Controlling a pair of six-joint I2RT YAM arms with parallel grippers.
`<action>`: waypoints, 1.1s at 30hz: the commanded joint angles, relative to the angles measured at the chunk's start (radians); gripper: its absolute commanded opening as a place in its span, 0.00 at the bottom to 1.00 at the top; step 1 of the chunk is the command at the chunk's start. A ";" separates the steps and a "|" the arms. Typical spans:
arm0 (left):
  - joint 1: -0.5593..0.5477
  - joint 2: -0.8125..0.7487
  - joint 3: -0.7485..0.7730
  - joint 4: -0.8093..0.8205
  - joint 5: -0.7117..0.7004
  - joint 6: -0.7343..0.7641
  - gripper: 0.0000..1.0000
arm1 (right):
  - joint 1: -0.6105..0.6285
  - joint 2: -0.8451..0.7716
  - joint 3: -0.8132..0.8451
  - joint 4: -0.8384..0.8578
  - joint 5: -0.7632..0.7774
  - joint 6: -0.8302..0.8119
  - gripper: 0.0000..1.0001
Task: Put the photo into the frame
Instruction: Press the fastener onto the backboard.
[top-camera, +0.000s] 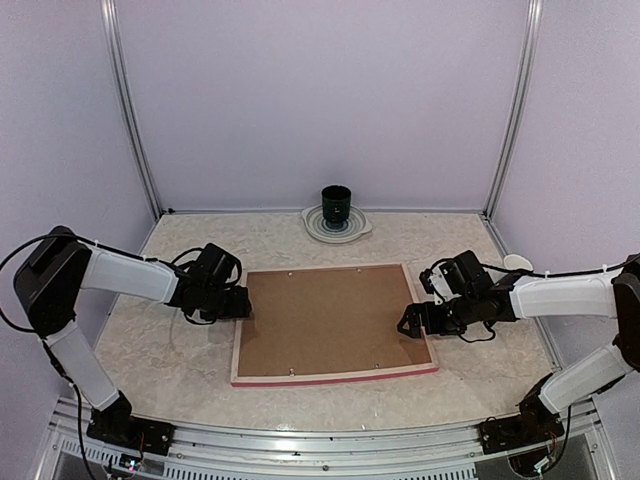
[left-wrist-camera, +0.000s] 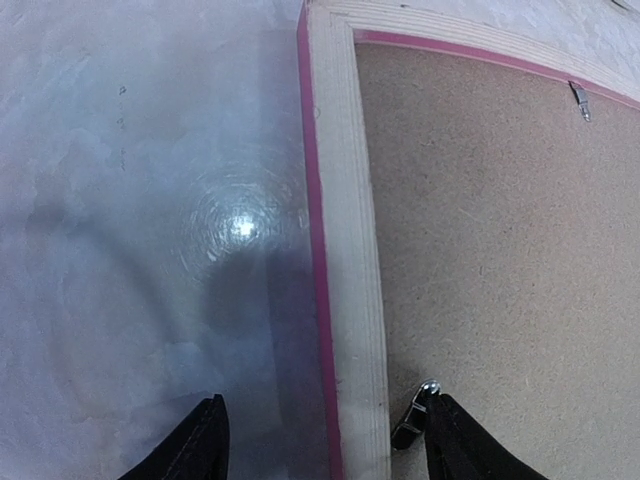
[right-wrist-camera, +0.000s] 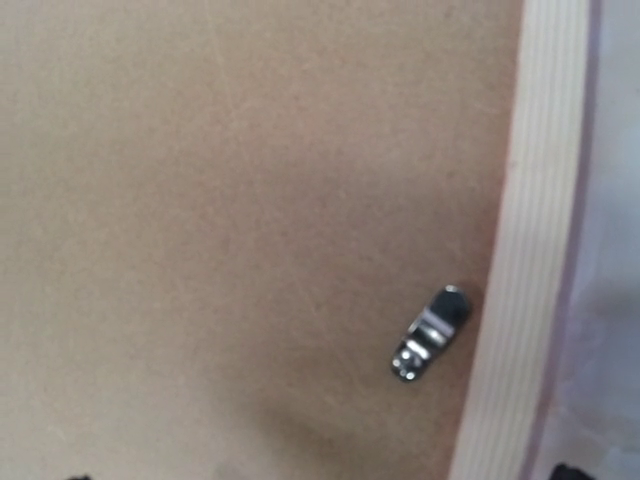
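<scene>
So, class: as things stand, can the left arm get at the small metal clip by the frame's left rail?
Probably yes. The left tool straddles the left rail of the frame. One finger sits right beside the clip on the board, and nothing lies between them.

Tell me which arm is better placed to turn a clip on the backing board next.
Left, probably. The left gripper straddles the rim of the frame, with one finger beside a clip. The right gripper hangs open, the right-side clip farther ahead.
</scene>
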 joint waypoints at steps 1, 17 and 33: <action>-0.004 0.047 0.017 -0.027 -0.004 0.011 0.65 | -0.012 0.002 -0.005 0.010 -0.006 -0.009 0.99; 0.014 0.046 -0.019 0.014 0.042 -0.003 0.51 | -0.017 -0.006 0.008 -0.006 -0.003 -0.016 0.99; 0.022 -0.041 0.003 -0.067 -0.008 0.012 0.61 | -0.019 -0.001 0.011 -0.003 -0.011 -0.015 0.99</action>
